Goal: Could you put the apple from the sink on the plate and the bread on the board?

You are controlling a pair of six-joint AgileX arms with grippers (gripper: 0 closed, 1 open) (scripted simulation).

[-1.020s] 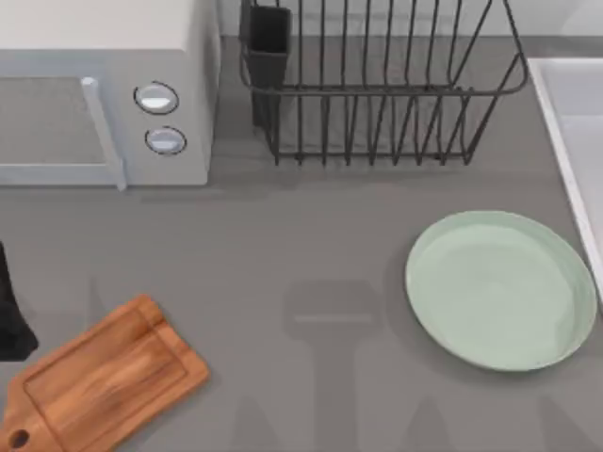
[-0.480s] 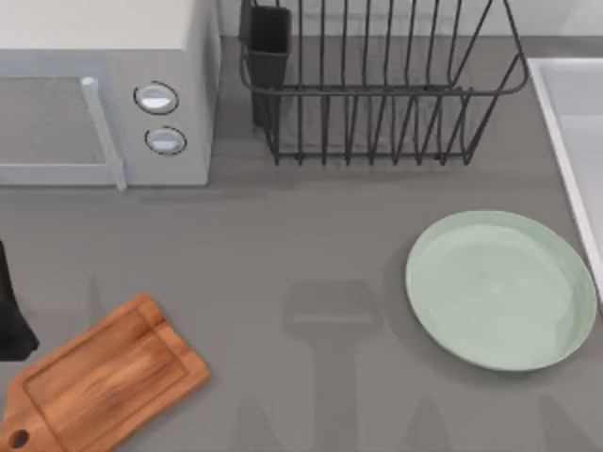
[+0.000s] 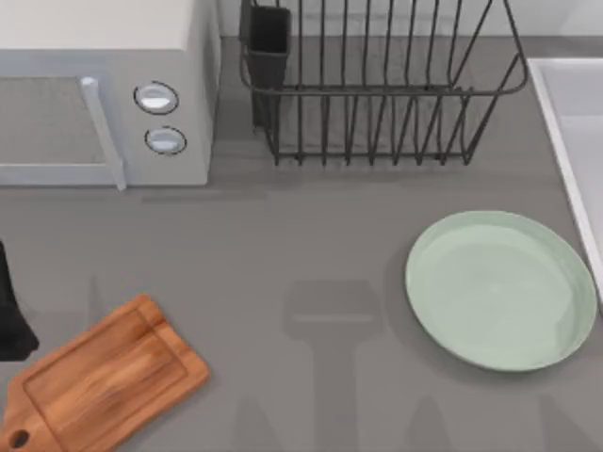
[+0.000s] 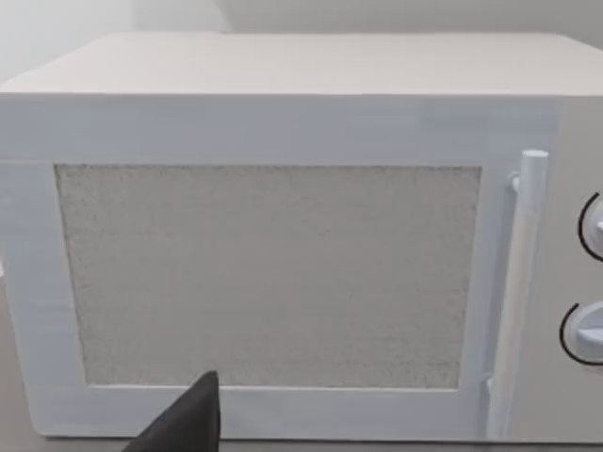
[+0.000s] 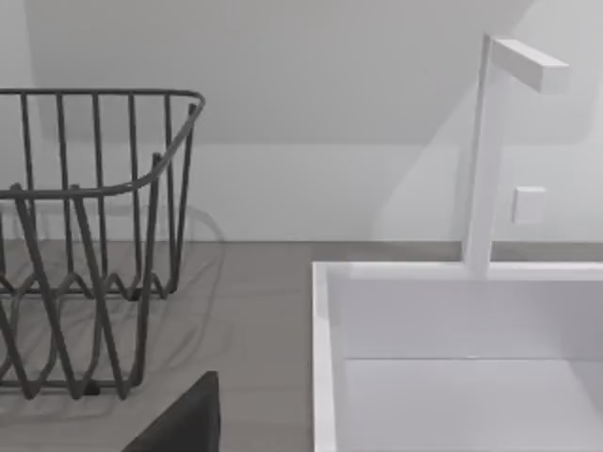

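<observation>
The pale green plate [image 3: 499,287] lies empty at the right of the table. At the front left the brown wooden board [image 3: 99,377] lies bare, its handle toward the near edge. The white sink [image 3: 575,122] is cut off by the top view's right edge; its rim [image 5: 325,358] and part of its basin face the right wrist camera. The apple and the bread are out of view. A dark part of my left arm [image 3: 9,311] sits at the table's left edge, in front of the microwave. A dark tip of the left gripper [image 4: 188,424] and one of the right gripper [image 5: 184,419] poke into their wrist views.
A white microwave [image 3: 104,94] with a closed door [image 4: 268,273] stands at the back left. A black wire dish rack [image 3: 377,85] stands at the back middle, beside the sink. A white faucet [image 5: 485,151] rises behind the sink.
</observation>
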